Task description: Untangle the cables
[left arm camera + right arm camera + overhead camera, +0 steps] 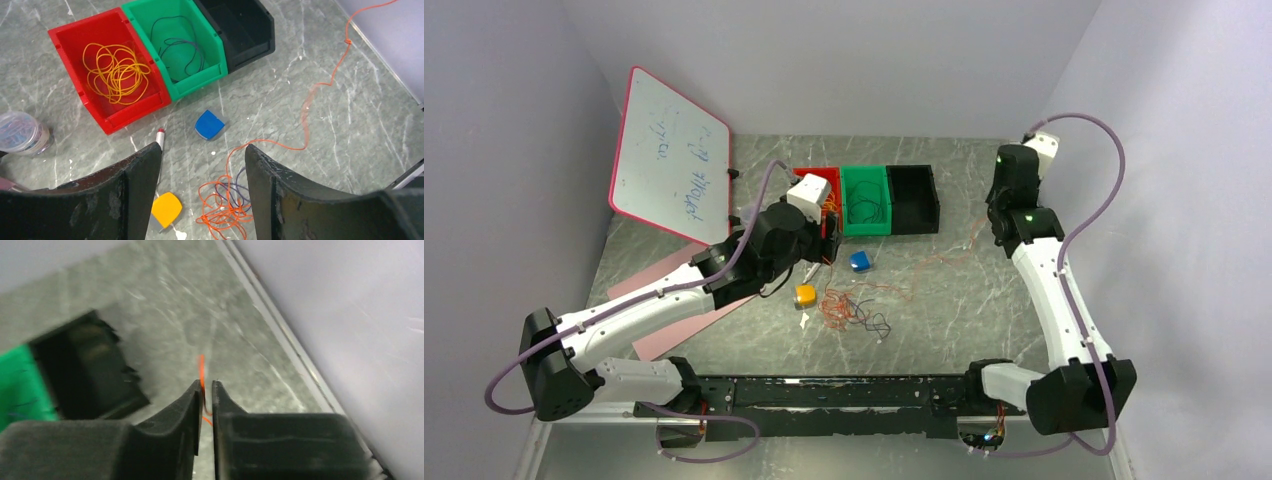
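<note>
A tangle of red-orange and dark purple cables [227, 210] [856, 312] lies on the grey table. My left gripper [204, 146] [827, 238] hovers open above it, holding nothing. One red-orange strand [305, 110] [934, 262] runs off to the right and up to my right gripper [206, 384] [996, 222]. That gripper is shut on the strand's end [201, 367], with only a thin slit between its jaws. A yellow-orange coil [116, 74] lies in the red bin [85, 20]. A dark cable [182, 50] lies in the green bin [212, 37].
A black bin [250, 30] [85, 370] stands right of the green one. A blue tile [209, 124], a yellow tile [166, 209], a marker [160, 136] and a clear jar [20, 132] lie nearby. A whiteboard [669, 155] leans at the back left. The right wall stands close to my right gripper.
</note>
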Robot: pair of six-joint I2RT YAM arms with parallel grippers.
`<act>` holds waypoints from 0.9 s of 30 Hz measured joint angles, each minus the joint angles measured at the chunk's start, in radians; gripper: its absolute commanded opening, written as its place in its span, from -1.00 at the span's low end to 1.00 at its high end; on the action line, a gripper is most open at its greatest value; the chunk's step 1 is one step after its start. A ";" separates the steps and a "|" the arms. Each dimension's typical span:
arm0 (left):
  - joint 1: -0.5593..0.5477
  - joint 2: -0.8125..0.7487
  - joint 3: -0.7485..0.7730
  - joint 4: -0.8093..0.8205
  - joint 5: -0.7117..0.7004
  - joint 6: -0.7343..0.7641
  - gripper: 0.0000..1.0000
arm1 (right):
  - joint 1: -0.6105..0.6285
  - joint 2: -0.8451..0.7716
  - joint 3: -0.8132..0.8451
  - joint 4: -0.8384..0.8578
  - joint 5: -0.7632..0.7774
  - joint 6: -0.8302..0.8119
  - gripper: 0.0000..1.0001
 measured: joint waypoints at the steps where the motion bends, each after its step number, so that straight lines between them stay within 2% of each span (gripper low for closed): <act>1: 0.000 0.000 0.000 -0.009 -0.004 0.000 0.35 | -0.037 0.000 -0.034 0.001 -0.010 0.018 -0.12; 3: 0.000 0.001 0.000 -0.027 -0.011 0.000 0.36 | -0.080 0.000 -0.081 0.002 -0.031 0.050 0.11; 7: 0.002 0.014 0.001 -0.055 -0.023 0.000 0.37 | -0.095 -0.012 -0.091 0.018 -0.096 0.098 0.39; 12: 0.006 0.037 0.001 -0.079 -0.043 -0.010 0.40 | -0.095 -0.122 -0.111 0.092 -0.267 0.117 0.42; 18: 0.039 0.067 0.029 -0.095 -0.084 -0.068 0.41 | -0.064 -0.304 -0.297 0.276 -0.679 0.150 0.42; 21: 0.063 0.093 0.065 -0.103 -0.107 -0.091 0.41 | 0.040 -0.367 -0.444 0.357 -0.817 0.175 0.45; 27: 0.097 0.125 0.103 -0.106 -0.129 -0.109 0.41 | 0.323 -0.429 -0.623 0.490 -0.929 0.204 0.55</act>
